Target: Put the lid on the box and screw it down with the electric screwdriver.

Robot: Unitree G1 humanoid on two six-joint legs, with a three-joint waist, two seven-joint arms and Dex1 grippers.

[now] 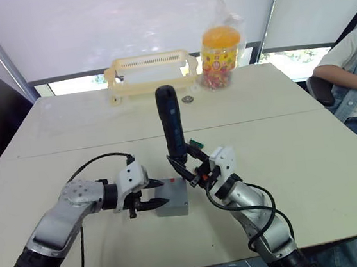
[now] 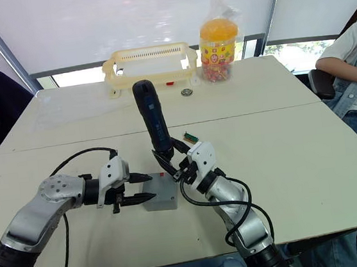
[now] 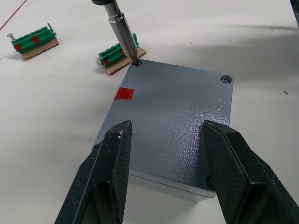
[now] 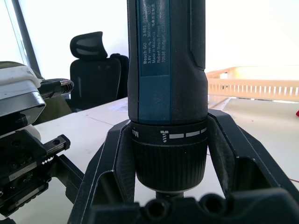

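The right gripper [image 1: 186, 171] jaws are clamping the electric screwdriver [image 1: 172, 124] around its lower collar, holding it nearly upright; its bit is sitting in a corner screw hole of the lid [image 3: 173, 112]. The left gripper [image 1: 152, 197] jaws are standing open, straddling the near edge of the box [image 1: 173, 202], not visibly touching it. The lid is lying flush on the box, red mark up. Two green terminal blocks [image 3: 117, 53] are lying just beyond on the tabletop [image 1: 309, 151]. A yellow basket [image 1: 149, 72] and a candy jar [image 1: 220, 48] are standing side by side at the far edge.
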